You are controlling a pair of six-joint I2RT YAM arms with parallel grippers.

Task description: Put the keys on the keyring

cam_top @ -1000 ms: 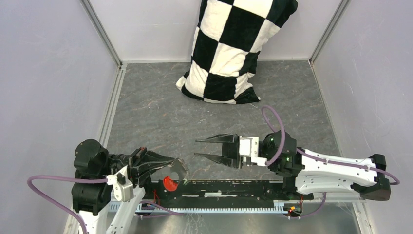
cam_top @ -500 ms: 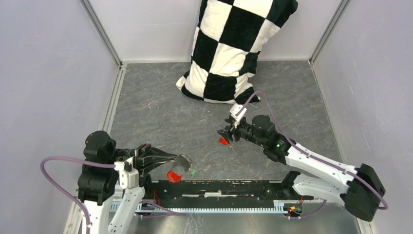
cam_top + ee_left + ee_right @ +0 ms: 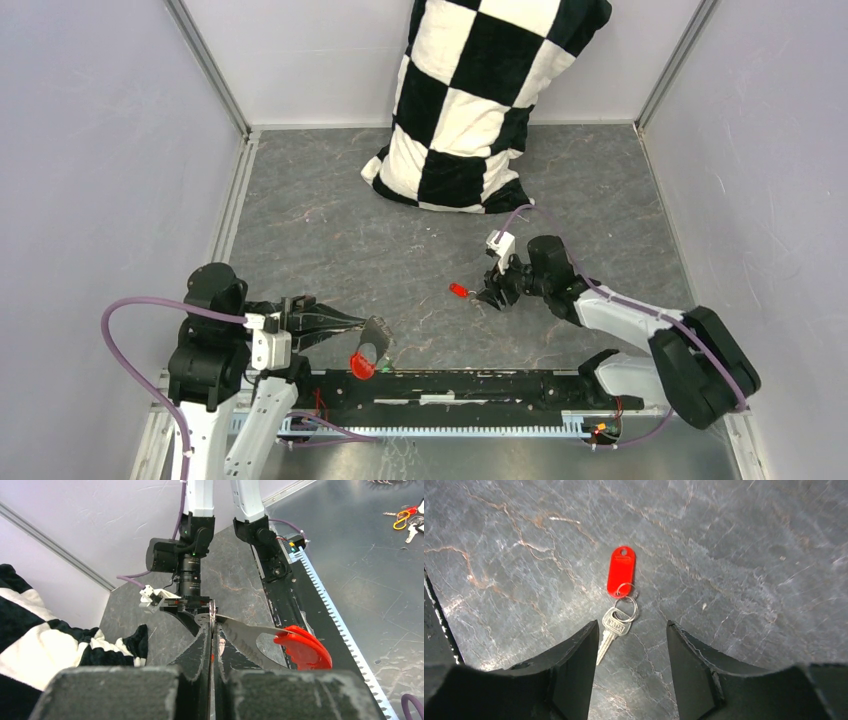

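The right gripper (image 3: 632, 626) hangs open over the small silver key with red plastic head (image 3: 620, 580), lying right of centre. The left gripper (image 3: 352, 322), near left, pinches the flat red-and-grey fob keyring (image 3: 300, 650). Closing off-centre could skid the flat-lying key aside.

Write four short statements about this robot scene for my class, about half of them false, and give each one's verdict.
1. The left gripper is shut on the keyring. True.
2. The right gripper holds the red-tagged key in the air. False: its jaws are open, and the key lies on the table between the fingers.
3. The checkered pillow sits at the far side of the table, apart from both grippers. True.
4. The red tag lies loose, separate from the key. False: a small ring joins the two.
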